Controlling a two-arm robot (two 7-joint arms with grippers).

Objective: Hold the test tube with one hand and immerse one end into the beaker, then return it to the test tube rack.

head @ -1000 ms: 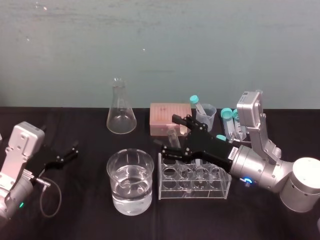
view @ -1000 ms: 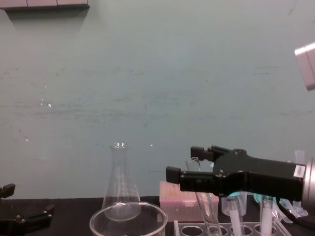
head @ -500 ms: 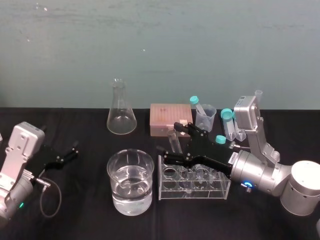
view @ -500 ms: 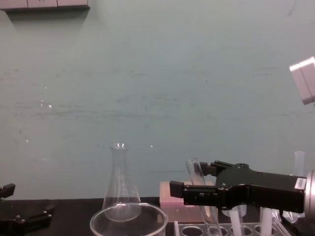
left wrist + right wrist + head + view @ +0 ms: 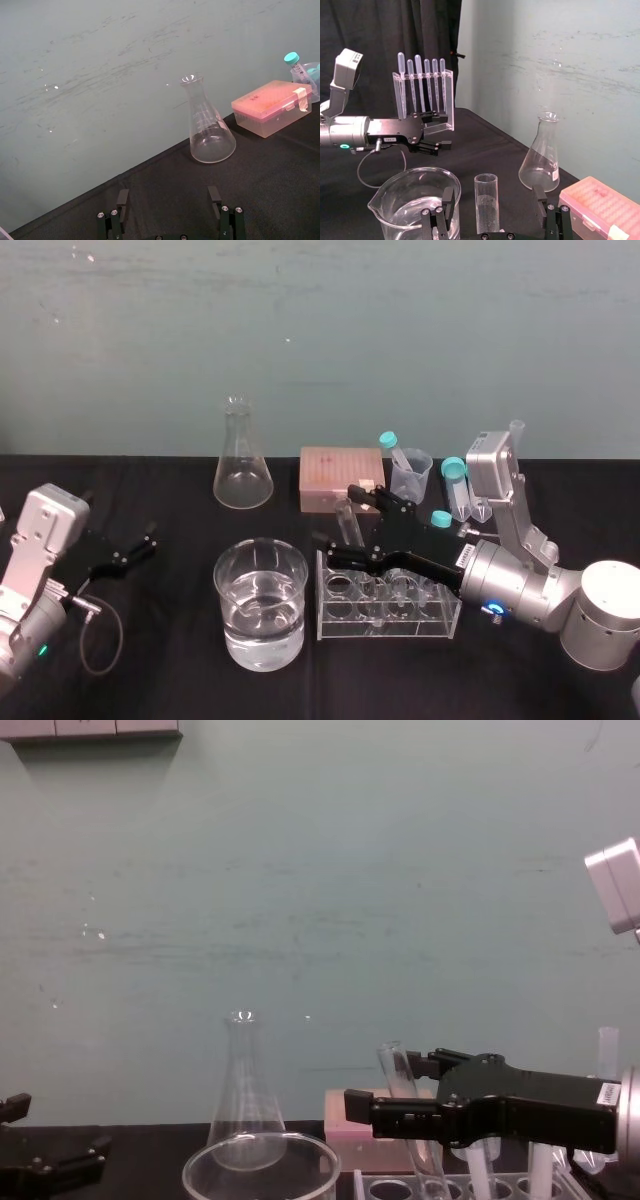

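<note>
While its fingers are spread wide, the right gripper [image 5: 336, 514] hangs released over the 9 o'clock end of the rack [image 5: 388, 626], with one finger on either side of the test tube [image 5: 346, 519]. The right wrist view shows a gap between each finger and the glass, so nothing is grasped. The test tube stands in a hole at that end of the rack. In the chest view it is tilted, its flared rim leaning toward 11 o'clock. Just beside the rack, at its 9 o'clock, sits the beaker [image 5: 262, 606], partly filled with clear liquid. Farther back, at the beaker's 12 o'clock, a conical flask [image 5: 242, 462] stands upright. A pink box [image 5: 340, 478] lies at the rack's 12 o'clock, behind the gripper. Some teal-capped tubes [image 5: 455, 485] stand at about 1 o'clock from the rack. Well apart, at the beaker's 9 o'clock, the left gripper [image 5: 142, 540] rests low over the black table [image 5: 180, 680], its fingers also spread and holding nothing.
</note>
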